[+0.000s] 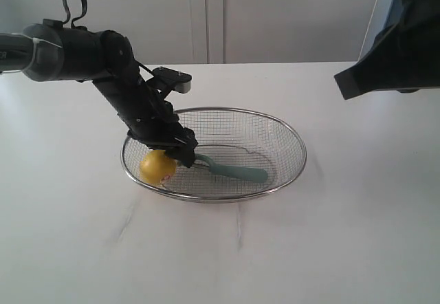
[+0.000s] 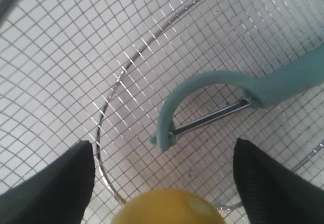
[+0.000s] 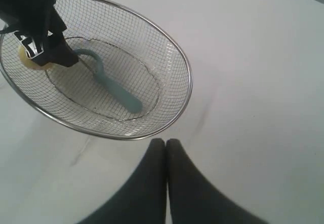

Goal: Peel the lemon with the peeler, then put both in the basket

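The yellow lemon (image 1: 157, 168) (image 2: 169, 208) lies inside the wire-mesh basket (image 1: 292, 133) at its left end. My left gripper (image 1: 177, 151) (image 2: 163, 145) reaches down into the basket over the lemon; its black fingers (image 2: 66, 183) stand wide on either side, with a gap between each and the fruit. The teal peeler (image 1: 237, 172) (image 2: 212, 82) lies flat on the basket floor just beyond the lemon, blade head toward it. My right gripper (image 3: 165, 143) hovers shut and empty above the bare table beside the basket's rim (image 3: 188, 77). The lemon (image 3: 25, 57) and the peeler (image 3: 119, 95) also show from there.
The basket stands on a white table (image 1: 344, 249). A white wall with cabinet panels (image 1: 275, 15) runs behind. The right arm's dark body (image 1: 399, 49) hangs at the upper right, above the table.
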`<state>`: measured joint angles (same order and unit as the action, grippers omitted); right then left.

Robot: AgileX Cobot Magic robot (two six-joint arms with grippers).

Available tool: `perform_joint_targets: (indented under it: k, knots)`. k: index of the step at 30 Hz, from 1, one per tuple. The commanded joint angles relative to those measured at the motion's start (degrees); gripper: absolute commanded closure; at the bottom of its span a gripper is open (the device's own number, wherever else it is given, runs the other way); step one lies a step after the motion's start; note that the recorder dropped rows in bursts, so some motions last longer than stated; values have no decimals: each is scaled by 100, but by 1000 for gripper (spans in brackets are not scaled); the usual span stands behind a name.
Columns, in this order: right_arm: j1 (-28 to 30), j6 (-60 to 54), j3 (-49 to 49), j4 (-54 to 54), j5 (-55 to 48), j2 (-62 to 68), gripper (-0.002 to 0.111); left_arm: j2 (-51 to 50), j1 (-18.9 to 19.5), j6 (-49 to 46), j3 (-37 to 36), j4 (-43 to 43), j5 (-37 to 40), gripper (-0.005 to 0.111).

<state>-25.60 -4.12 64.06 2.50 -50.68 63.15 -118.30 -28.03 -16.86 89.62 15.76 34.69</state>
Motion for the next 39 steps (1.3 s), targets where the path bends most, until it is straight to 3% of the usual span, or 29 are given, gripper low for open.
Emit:
perform_joint_targets:
  k: [1, 8, 16, 23, 39]
  knots:
    - [-3, -2, -24, 23, 53, -37, 108, 119, -25, 42, 17, 94, 183, 29]
    - [-3, -2, -24, 23, 53, -37, 108, 831, -10, 42, 248, -5, 750, 32]
    - [-3, -2, -24, 23, 65, -37, 108, 1943, -10, 42, 481, -566, 1639, 78]
    - [-3, -2, -24, 23, 65, -37, 108, 2672, -10, 406, 481, -1241, 2450, 106]
    - [-3, -2, -24, 23, 65, -37, 108, 4035, -10, 460, 176, -1464, 3051, 107]
